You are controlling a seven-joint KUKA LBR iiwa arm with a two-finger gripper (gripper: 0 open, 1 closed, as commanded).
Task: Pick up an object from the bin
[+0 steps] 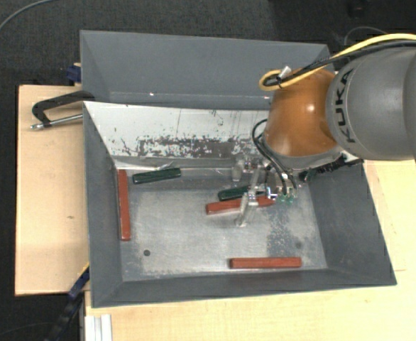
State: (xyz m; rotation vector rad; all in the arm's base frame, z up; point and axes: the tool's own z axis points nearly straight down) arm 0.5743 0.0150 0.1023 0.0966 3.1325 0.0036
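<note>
The metal bin (pixel 187 244) looks scuffed and matt, the orange wrist cover (pixel 300 116) glossy.

Hand (pixel 253 202) at red bar (pixel 218 208), grey bin (pixel 194 66)

Even light from above is falling on the grey bin (pixel 101 190), and it is glaring hard off the upper part of the back wall, where a white band is washing out the metal above a row of dark speckles. The bin's floor is gleaming palest around its middle and dimming towards the sloping side walls. The arm's orange cover (pixel 300 119) is catching a soft highlight, the right-hand wall beneath it is looking darker, and the carpet (pixel 194 6) beyond is lying in low light.
</note>
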